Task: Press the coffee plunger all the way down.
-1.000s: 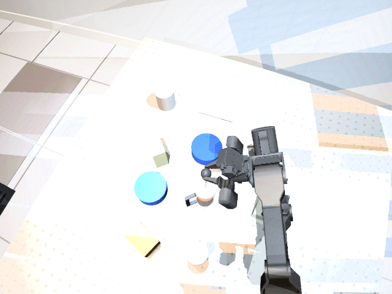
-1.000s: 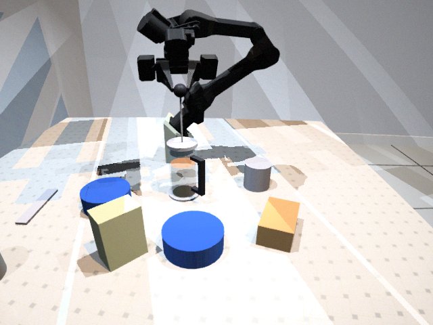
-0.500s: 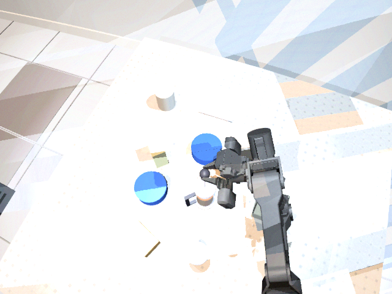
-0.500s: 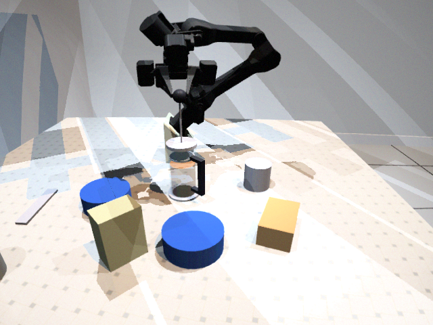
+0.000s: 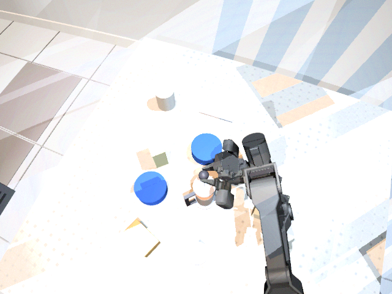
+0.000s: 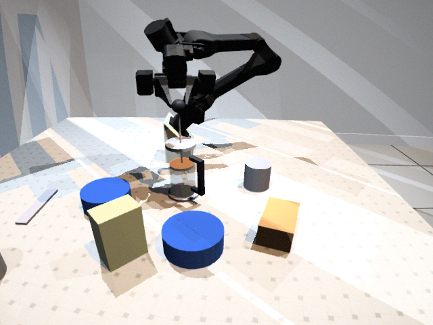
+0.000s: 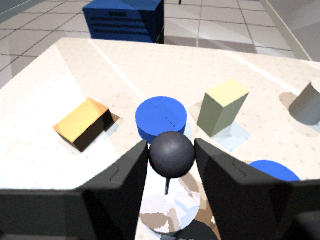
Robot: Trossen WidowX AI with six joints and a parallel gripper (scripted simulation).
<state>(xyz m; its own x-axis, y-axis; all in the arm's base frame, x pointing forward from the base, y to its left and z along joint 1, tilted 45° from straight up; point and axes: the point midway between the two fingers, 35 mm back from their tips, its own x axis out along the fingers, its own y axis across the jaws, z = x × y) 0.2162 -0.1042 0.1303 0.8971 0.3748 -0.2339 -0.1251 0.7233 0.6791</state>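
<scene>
Looking down from the wrist, we see the pincer [image 7: 171,152] closed on the dark round plunger knob [image 7: 171,153], 1 finger [image 7: 125,175] pressed to each side of it. From the exterior view the knob [image 6: 178,104] sits atop a thin rod above the lid of the glass coffee press [image 6: 182,171], which stands upright on the desk [image 6: 332,244] with its black handle [image 6: 198,175] turned toward the grey cylinder [image 6: 257,174]. The orange filter disc shows high inside the glass. Near the press we count 2 blue discs [image 6: 192,238] [image 6: 104,191], a pale yellow block [image 6: 118,231] and an orange block [image 6: 277,223].
</scene>
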